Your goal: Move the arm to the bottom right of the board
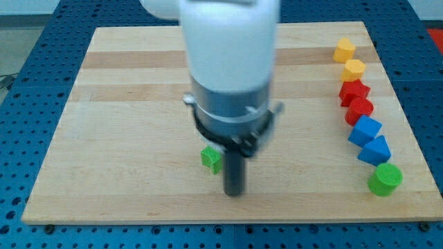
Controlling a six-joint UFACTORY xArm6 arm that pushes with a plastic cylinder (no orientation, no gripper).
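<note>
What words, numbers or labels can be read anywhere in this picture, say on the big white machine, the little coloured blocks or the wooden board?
None: no word, number, brand or sign shows anywhere.
The arm's white housing is plain, though blurred.
The wooden board bears only grain stripes.
The blocks, such as the green cylinder and the small green block left of my tip, carry no markings.

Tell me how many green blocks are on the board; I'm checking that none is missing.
2. One green cylinder sits at the bottom of the column along the view's right edge. One small green block lies just left of my tip, partly hidden by the rod. The arm could hide others.
</note>
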